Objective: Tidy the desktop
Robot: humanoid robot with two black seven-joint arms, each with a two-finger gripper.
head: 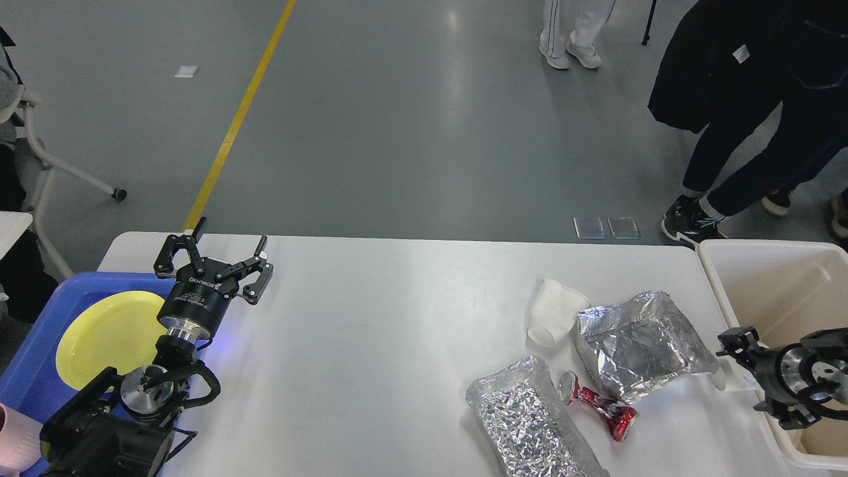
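- The desktop point(371, 331), a wide white surface, is carrying a cluster of litter toward its right end: a white cup point(553, 321) lying on its side, a crumpled foil bag point(639, 344), a second foil packet point(523, 417) and a crushed red can point(599, 404).
- The right tool point(745, 371) is hanging over the right edge of the desktop, at the rim of the beige tub point(762, 258); its jaws are spread wide open. A small white thing point(729, 379) is lying right by it, too hidden to name.
- The left tool point(213, 258) is hovering above the desktop's far-left corner with its fingers spread wide and nothing in them, just beside the blue tray point(40, 344) holding a yellow plate point(106, 338).
- The litter is lying left of the right tool and well apart from the left one, so the right arm looks the nearer for the next pick.
- The foil bag's long axis is running diagonally toward the beige tub, its near corner closest to the right tool.
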